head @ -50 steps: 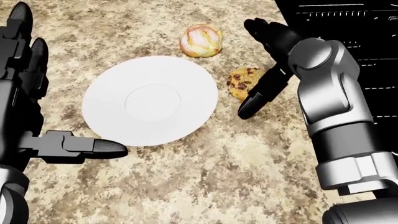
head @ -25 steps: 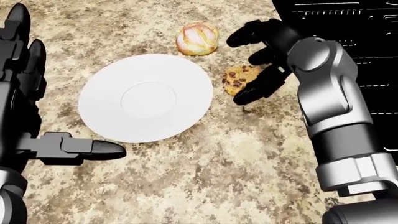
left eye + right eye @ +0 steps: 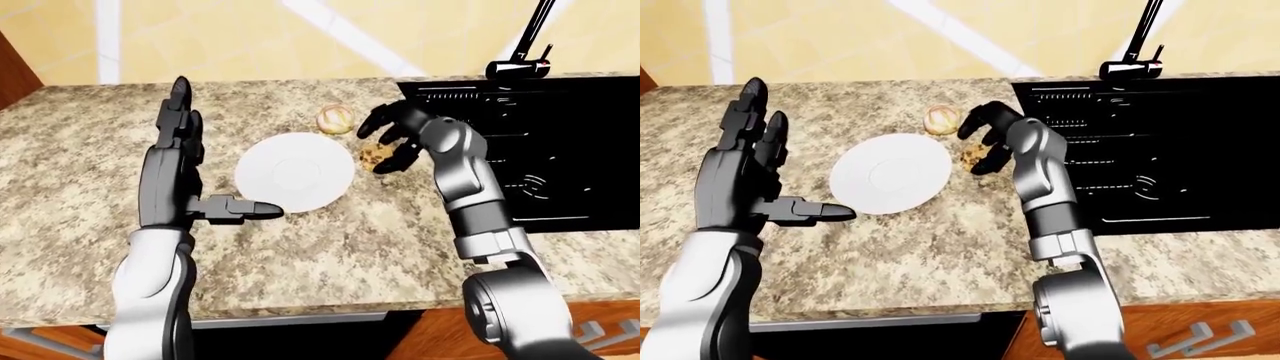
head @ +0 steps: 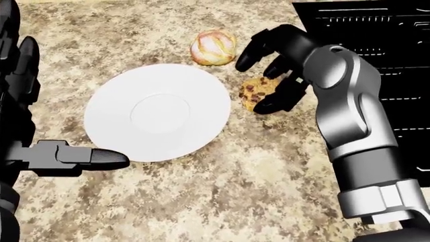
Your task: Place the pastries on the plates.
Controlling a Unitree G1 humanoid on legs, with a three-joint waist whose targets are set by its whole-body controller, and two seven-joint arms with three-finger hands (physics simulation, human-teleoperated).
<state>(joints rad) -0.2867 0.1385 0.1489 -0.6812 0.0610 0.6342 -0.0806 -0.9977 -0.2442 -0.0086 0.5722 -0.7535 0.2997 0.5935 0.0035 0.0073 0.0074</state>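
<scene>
A white plate point(image 4: 158, 112) lies on the granite counter point(image 4: 222, 191). A chocolate-chip cookie point(image 4: 254, 92) rests just right of the plate, and a round swirled bun point(image 4: 213, 47) sits above the plate's upper right edge. My right hand point(image 4: 265, 75) hovers over the cookie with its fingers curled around it; the thumb is at the cookie's right side, and the fingers are not closed on it. My left hand point(image 4: 40, 116) stands open at the plate's left, its thumb point(image 4: 87, 157) pointing at the plate's lower edge.
A black sink point(image 3: 540, 150) with a faucet point(image 3: 520, 60) fills the counter's right part, close behind my right arm. The counter edge point(image 3: 300, 311) runs along the bottom in the eye views, above wooden cabinet fronts.
My right hand has lowered over the cookie and curled its fingers around it, where earlier they were spread. The view shifted slightly. The left hand holds its place.
</scene>
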